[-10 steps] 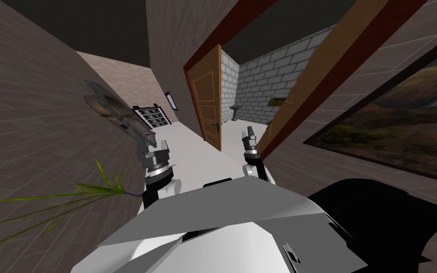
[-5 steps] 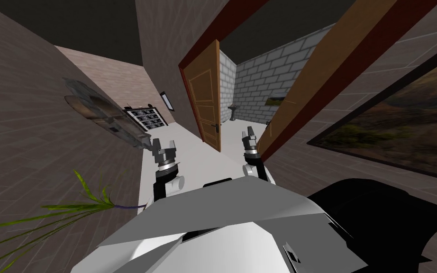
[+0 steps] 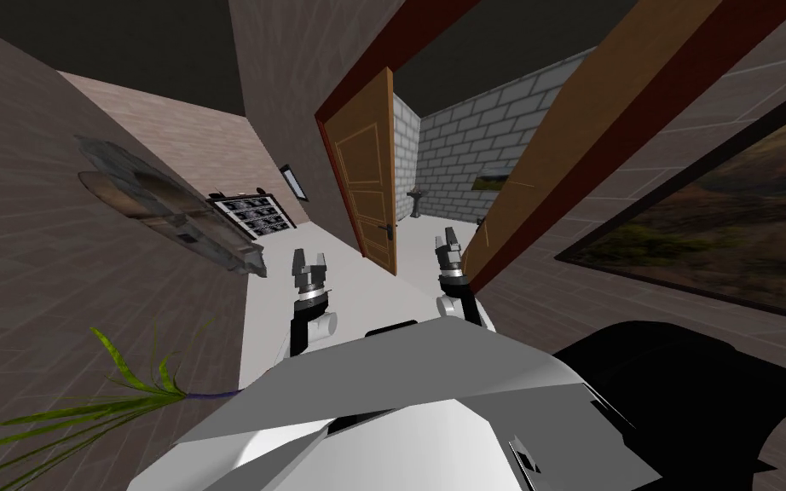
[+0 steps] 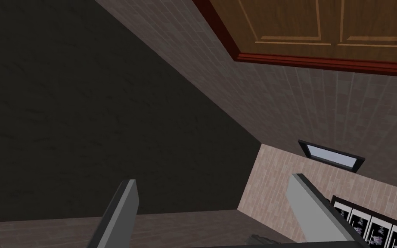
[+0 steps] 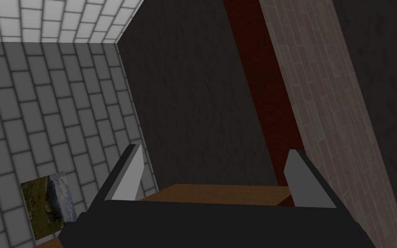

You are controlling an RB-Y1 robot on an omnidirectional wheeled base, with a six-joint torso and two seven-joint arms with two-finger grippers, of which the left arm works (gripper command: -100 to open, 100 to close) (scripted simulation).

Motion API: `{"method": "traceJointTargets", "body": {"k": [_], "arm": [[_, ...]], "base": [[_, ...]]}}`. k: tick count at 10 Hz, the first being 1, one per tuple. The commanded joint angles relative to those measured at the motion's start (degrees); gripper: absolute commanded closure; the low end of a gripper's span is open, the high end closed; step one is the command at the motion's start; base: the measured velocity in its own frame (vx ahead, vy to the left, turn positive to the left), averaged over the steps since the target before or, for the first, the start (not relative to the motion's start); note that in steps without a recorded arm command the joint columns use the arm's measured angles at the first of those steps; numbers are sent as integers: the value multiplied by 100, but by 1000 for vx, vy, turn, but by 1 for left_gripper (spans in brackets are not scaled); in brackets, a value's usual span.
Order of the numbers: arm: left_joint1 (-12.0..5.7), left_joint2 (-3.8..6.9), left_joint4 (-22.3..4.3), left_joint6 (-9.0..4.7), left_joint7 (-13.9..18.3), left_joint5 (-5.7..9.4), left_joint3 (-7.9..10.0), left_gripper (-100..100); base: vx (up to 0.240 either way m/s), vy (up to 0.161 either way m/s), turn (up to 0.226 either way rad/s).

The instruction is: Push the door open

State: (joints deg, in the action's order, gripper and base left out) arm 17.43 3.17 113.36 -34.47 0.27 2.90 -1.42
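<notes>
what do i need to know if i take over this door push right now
Left gripper: open, empty, held up in front, touching nothing.
Right gripper: open, empty, close by the wooden edge beside it; contact unclear.
Door: panelled leaf stands swung wide into the tiled room.
Done: the way through looks passable.
Left: probably only a further push on the leaf, if it must go wider.

Doorway offers clear passage ahead between the closed brown door leaf, left, and a brown panel close beside the right end effector.
</notes>
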Motion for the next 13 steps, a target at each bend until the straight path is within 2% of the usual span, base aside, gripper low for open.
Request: {"method": "traceJointTargets", "body": {"k": [1, 8, 9, 13], "arm": [[-149, 44, -234, 23, 38, 0, -22, -100], [-812, 141, -1316, 117, 156, -40, -204, -100], [-812, 141, -1316, 117, 156, -40, -204, -100], [-1213, 178, -1972, 173, 228, -64, -315, -100]], "base": [[99, 41, -94], [90, 51, -86], [49, 46, -30], [66, 57, -88]]}}
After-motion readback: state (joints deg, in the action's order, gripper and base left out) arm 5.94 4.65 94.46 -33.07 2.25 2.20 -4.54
